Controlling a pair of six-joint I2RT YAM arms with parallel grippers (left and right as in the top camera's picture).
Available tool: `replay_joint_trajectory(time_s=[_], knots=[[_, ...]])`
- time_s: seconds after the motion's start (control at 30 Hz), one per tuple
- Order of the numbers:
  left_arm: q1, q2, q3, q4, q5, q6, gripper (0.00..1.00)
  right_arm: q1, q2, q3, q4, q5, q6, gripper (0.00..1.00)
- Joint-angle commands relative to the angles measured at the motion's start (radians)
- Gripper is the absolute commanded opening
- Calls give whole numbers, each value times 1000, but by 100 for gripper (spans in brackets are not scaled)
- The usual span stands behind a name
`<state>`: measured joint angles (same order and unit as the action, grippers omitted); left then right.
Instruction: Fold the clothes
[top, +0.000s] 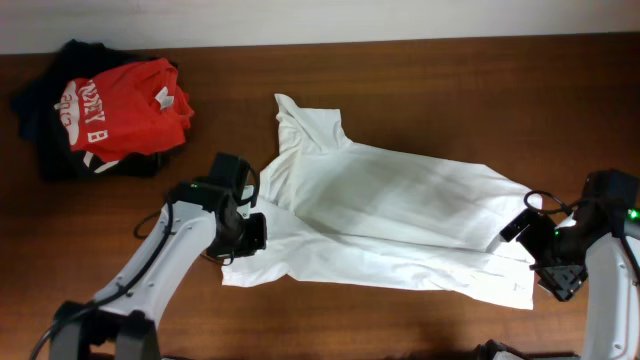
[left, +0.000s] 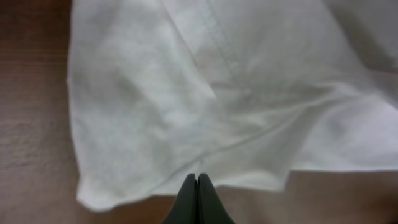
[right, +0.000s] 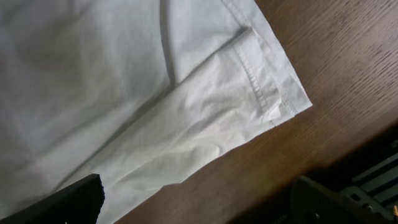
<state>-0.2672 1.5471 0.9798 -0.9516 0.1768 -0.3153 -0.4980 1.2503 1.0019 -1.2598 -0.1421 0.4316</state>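
Observation:
A white shirt (top: 390, 215) lies spread across the middle of the table. My left gripper (top: 243, 232) is at the shirt's left edge. In the left wrist view its jaws (left: 198, 178) are shut on the shirt's (left: 205, 93) hem, and creases run toward the tips. My right gripper (top: 548, 262) is at the shirt's lower right corner. In the right wrist view its jaws (right: 205, 202) are wide open and empty, well above the table beside the shirt's (right: 124, 93) hemmed corner.
A pile of red (top: 125, 108) and black (top: 45, 140) clothes sits at the back left. Bare brown wood table (top: 450, 80) surrounds the shirt. The table's front edge is close to the right gripper.

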Motion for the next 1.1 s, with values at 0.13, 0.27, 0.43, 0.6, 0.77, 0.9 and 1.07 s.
replay_joint_trajectory(time_s=[0.13, 0.27, 0.43, 0.6, 0.77, 0.9, 1.07], knots=[[2, 158, -34, 82, 10, -29, 1, -5, 3, -5, -3, -31, -74, 99], [23, 188, -34, 102, -6, -35, 1, -5, 3, -5, 0, -31, -85, 99], [100, 210, -37, 103, -64, -55, 1, -5, 3, -5, 0, -31, -84, 99], [187, 211, -74, 139, -62, -54, 1, -5, 3, -5, 1, -32, -84, 99], [200, 211, -155, 246, -72, -55, 1, -5, 3, -5, 3, -32, -84, 99], [259, 211, -164, 239, -163, -131, 1, -5, 3, -5, 3, -32, -84, 99], [432, 209, -122, 160, -262, -179, 1, -5, 3, -5, 5, -35, -85, 99]])
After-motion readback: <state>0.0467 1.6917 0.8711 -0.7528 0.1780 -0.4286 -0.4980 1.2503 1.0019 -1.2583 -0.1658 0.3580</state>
